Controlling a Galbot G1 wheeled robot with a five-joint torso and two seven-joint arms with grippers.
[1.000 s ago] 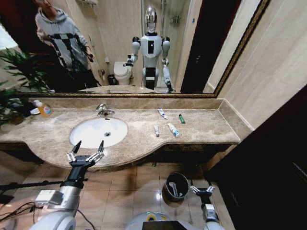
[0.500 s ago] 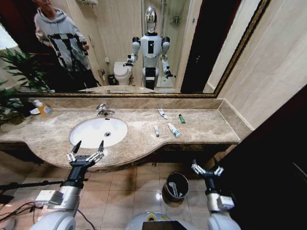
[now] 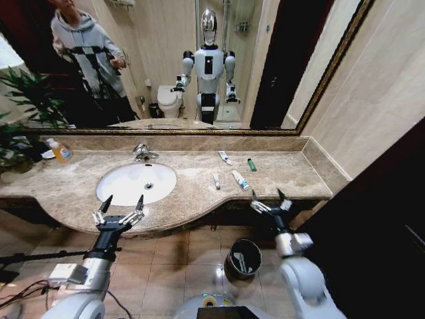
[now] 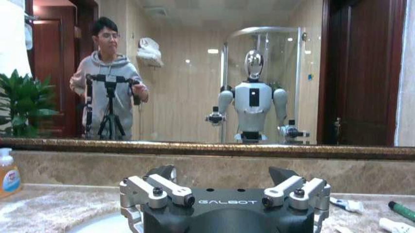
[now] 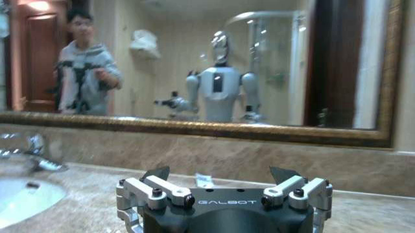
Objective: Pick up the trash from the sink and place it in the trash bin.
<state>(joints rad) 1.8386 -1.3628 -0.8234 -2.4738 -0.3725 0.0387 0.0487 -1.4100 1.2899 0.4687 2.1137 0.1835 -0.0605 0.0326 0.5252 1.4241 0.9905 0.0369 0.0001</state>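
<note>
Right now I judge I'm at the approach step, with nothing picked up. My left gripper (image 3: 120, 207) hovers at lower left of the frame, at the front rim of the sink, fingers spread and empty. My right gripper (image 3: 267, 201) sits right of centre near the worktop edge, fingers spread too. The sink (image 3: 136, 183) is a smooth white oval bowl set in mottled beige marble; I can't make out any trash inside it. Small tubes (image 3: 240, 179) lie on the marble to its right. The trash bin (image 3: 244, 257), a glossy round black bucket, stands on the tiled floor at lower centre. Next I'd need to find the target, then reach down.
</note>
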